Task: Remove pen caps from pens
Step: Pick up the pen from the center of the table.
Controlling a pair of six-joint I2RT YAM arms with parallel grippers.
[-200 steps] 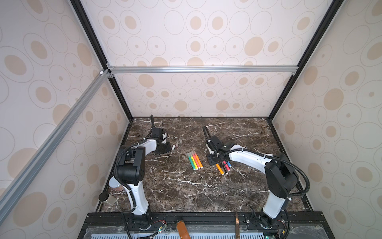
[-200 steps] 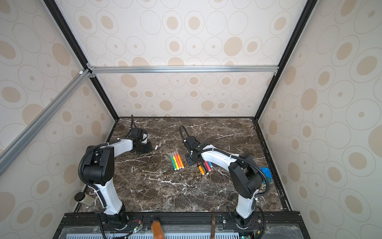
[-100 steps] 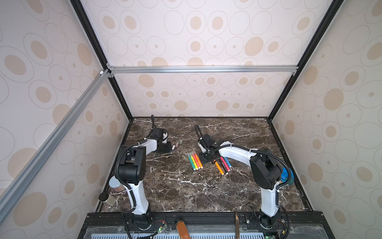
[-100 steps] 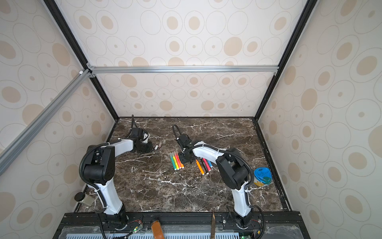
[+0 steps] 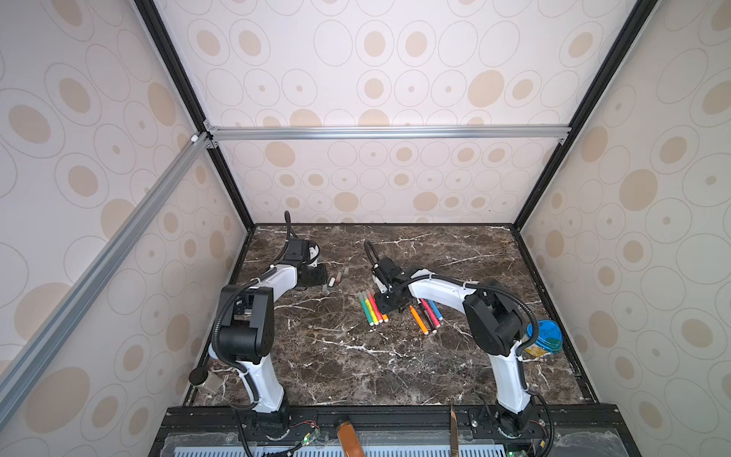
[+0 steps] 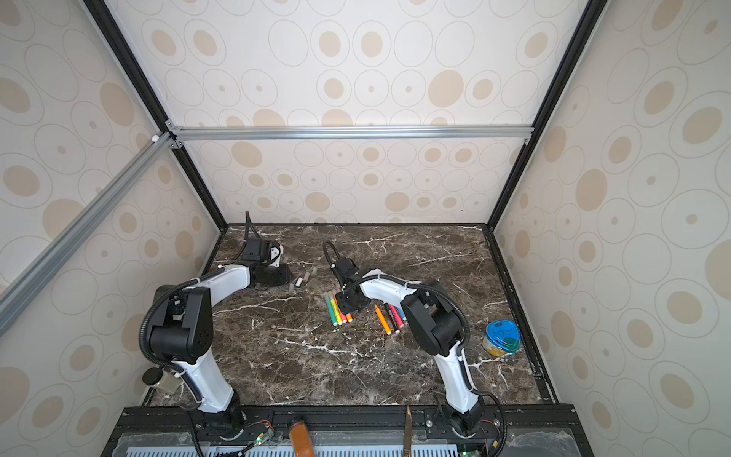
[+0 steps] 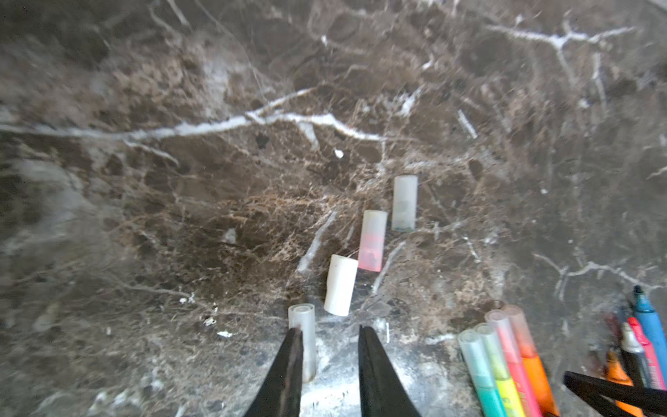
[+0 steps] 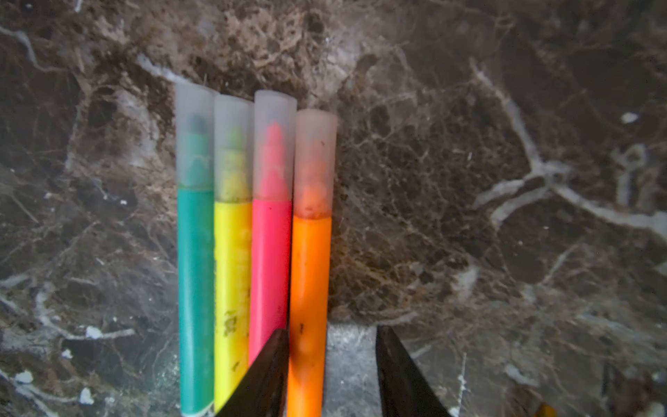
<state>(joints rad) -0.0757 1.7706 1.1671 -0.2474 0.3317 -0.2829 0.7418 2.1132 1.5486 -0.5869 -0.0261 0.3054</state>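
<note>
The orange pen (image 8: 309, 281) lies between the right tool's (image 8: 332, 329) parted jaws.

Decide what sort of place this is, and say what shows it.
Probably a robot test cell, not a home: patterned panel walls on an aluminium frame, left arm and right arm mounted along the front edge, and pens laid out on a marble-look tabletop.

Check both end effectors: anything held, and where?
Nothing held: left end effector open, clear cap lying by one finger; right end effector open, straddling the orange pen at its barrel, unclamped.
</note>
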